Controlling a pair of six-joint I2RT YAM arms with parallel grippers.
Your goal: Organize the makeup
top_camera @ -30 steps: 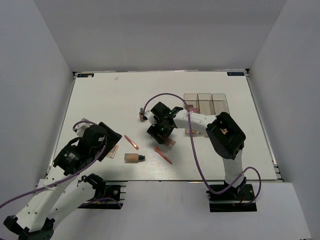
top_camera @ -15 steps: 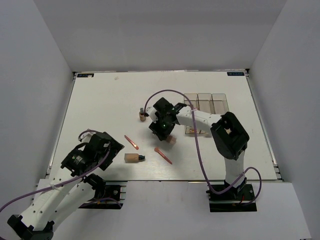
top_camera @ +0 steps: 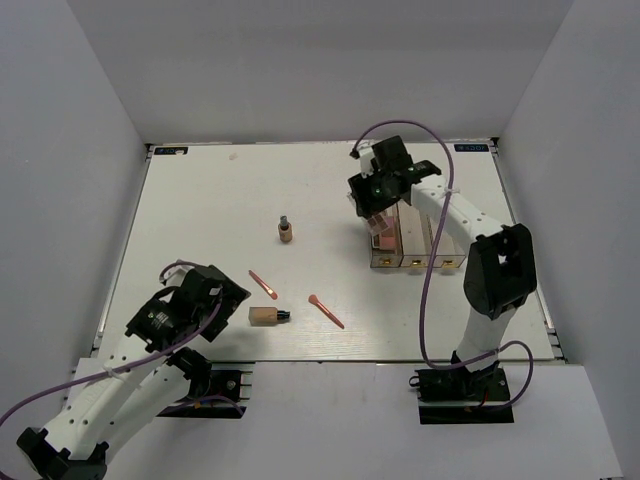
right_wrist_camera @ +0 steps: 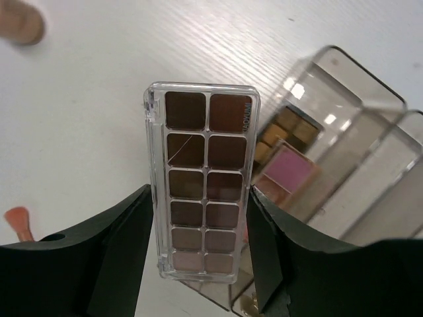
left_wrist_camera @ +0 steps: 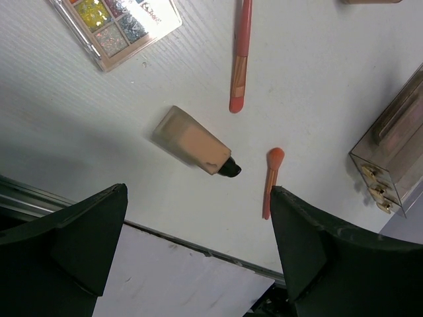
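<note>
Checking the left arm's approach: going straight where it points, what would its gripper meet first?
Probably the lying foundation bottle, centred ahead of the open left gripper in its wrist view; depth is unclear, so possibly the table beside it.

The right arm (top_camera: 455, 210) stretches far out over the counter (top_camera: 200, 200), its elbow bent near the right side and its wrist turned back toward the middle. The right gripper (right_wrist_camera: 198, 198) points down, fingers (right_wrist_camera: 125, 231) clamped on the long edges of a brown palette (right_wrist_camera: 203, 191). The left arm (top_camera: 120, 365) is folded low near its base. The left gripper (left_wrist_camera: 198, 191) faces the counter, fingers spread wide, gripping nothing.
</note>
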